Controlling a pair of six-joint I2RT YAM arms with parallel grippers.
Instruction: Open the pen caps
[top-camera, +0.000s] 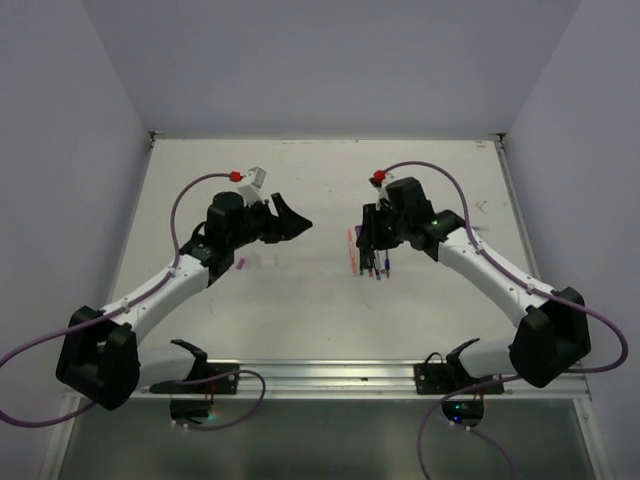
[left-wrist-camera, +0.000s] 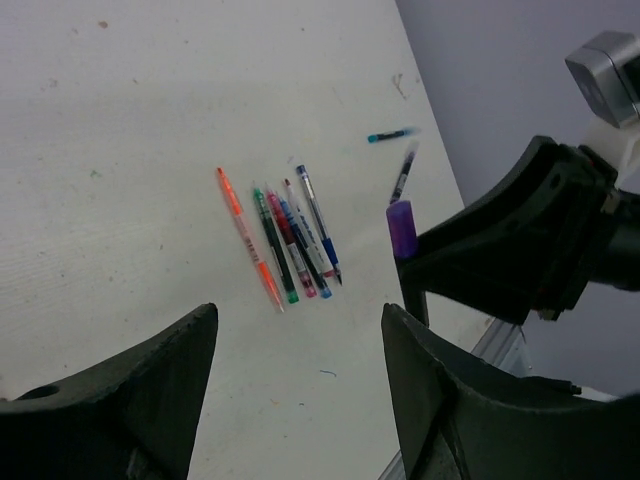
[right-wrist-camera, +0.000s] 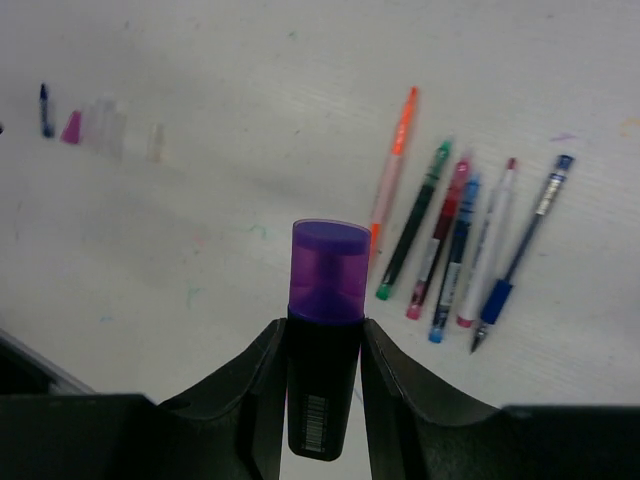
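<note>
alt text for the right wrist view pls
The right end effector grips a black marker, its purple cap on and sticking out past the fingertips. Behind it on the white table, six pens lie side by side at right, and a few loose caps, pink and whitish, sit far left.

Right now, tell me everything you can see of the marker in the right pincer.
The marker has a black body with a barcode label and a translucent purple cap, still fitted. The right pincer clamps the body, cap end poking out past the fingertips. It hangs above the table, near the pens, touching only the pincer.
</note>
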